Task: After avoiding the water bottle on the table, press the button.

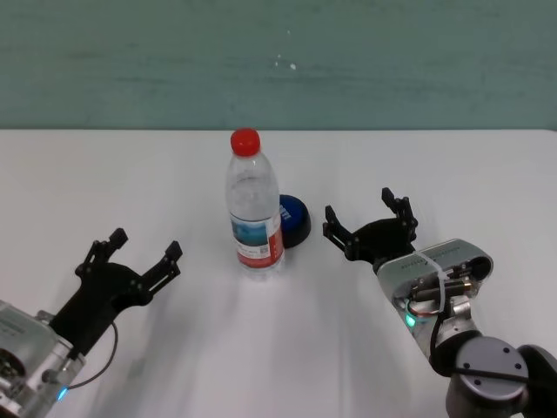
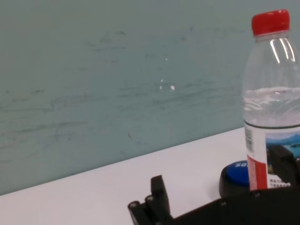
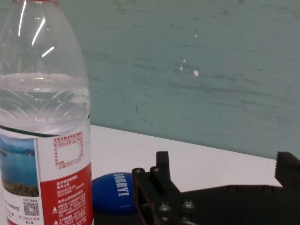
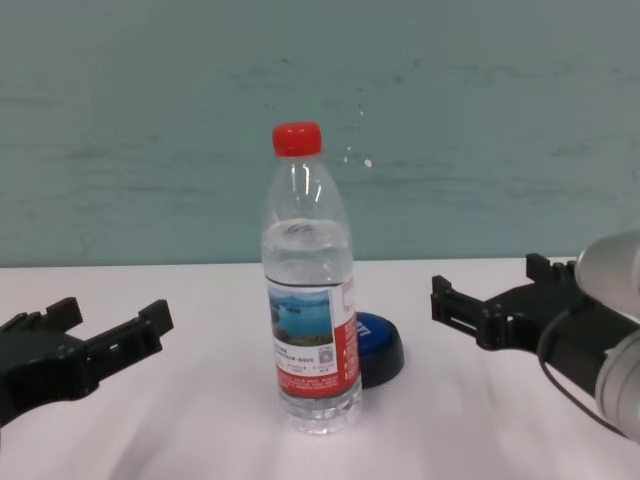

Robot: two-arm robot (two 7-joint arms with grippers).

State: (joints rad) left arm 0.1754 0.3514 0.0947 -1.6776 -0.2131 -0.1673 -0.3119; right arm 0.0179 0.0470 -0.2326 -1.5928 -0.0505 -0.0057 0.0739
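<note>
Bottle (image 1: 255, 213), mid-table (image 1: 452, 165), part-full and tall, likely tips if nudged; button (image 1: 294, 219) sits touching behind it, toward the far edge. Right gripper (image 1: 370, 228) open, empty, beside button; left gripper (image 1: 130, 261) open, empty, left of bottle

Even, soft light — faint shadows, glints on the water bottle (image 3: 44, 42).

Background: a teal-green wall (image 1: 278, 61) spans the full width behind the work surface and meets it along a straight horizontal line. The wall surface is matte and unevenly coloured, with faint horizontal streaks and scuff marks. A small cluster of white chips (image 4: 366, 161) is present near the centre of the wall; the same chips (image 3: 195, 72) appear in both wrist views. No other non-task items can be identified in any view
</note>
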